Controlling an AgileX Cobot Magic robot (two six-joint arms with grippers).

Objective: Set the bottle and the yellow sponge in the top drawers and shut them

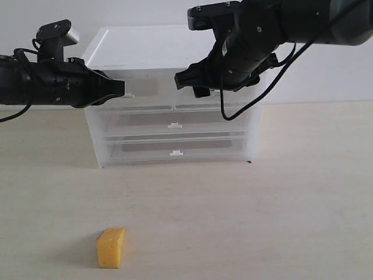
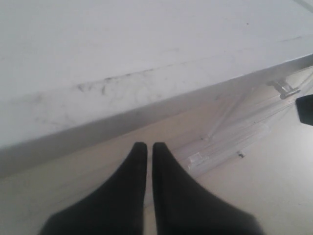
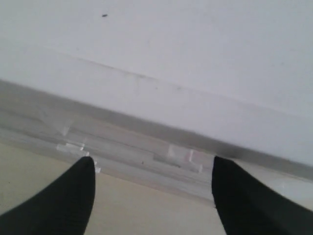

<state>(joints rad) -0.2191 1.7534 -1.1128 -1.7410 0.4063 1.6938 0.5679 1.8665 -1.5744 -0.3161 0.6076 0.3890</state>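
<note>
Far from left gripper (image 1: 122, 88), yellow sponge (image 1: 111, 248)

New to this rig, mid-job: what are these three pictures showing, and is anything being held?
It is a robot with two black arms. The wide picture looks on from outside: the left arm and right arm reach to the top of a translucent drawer cabinet on a pale table. The other two come from a camera on each wrist, looking past the jaws at the cabinet. Left jaws are shut, right jaws open; neither holds anything. The yellow sponge lies on the table in front. No bottle shows.
</note>
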